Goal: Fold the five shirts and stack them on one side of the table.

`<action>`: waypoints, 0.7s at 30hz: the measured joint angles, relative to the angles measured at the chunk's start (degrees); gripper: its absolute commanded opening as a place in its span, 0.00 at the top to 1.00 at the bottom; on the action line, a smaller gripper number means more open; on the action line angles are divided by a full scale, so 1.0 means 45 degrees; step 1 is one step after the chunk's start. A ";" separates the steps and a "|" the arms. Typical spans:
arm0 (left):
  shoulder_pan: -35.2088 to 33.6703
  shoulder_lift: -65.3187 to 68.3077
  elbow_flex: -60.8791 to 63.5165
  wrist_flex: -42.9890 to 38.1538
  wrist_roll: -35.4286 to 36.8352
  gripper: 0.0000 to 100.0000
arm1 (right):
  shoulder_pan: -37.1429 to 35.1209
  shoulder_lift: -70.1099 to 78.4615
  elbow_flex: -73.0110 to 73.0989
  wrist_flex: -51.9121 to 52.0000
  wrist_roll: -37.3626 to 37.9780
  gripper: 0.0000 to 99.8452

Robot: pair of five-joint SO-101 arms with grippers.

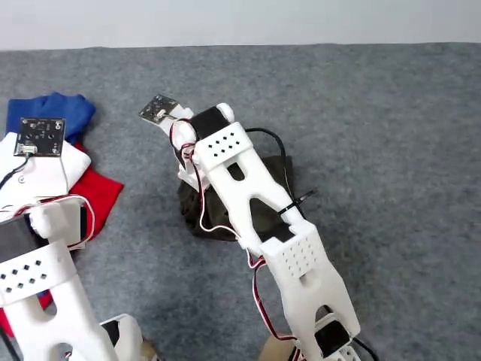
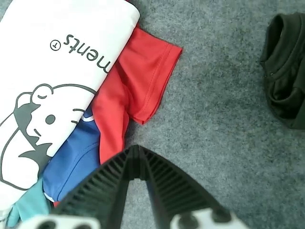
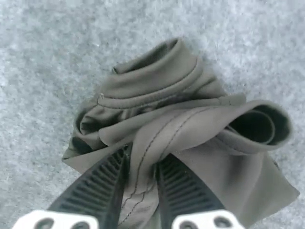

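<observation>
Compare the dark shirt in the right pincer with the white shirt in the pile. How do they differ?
The dark shirt is plain; the white shirt carries a printed drawing. The dark shirt is bunched up alone on the grey table; the white shirt lies flat over the red shirt and blue shirt. The dark shirt is pinched in the right pincer; the white shirt is not gripped. Both rest on the same table.
</observation>
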 measured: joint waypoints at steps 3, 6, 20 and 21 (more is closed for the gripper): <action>0.0000 0.0000 0.0000 0.0000 0.0000 1.00 | -0.0156 0.0117 -0.0430 0.0098 0.0000 0.76; 0.0000 0.0000 0.0000 0.0000 0.0000 1.00 | -0.0508 0.0117 -0.0606 0.0117 0.0000 0.75; 0.0000 0.0000 0.0293 0.0000 0.0000 1.00 | -0.0020 -0.0742 -0.0606 0.0137 0.0000 0.91; 0.0000 0.0000 0.0293 0.0000 0.0000 1.00 | 0.0274 -0.0801 -0.0606 0.0137 0.0000 0.95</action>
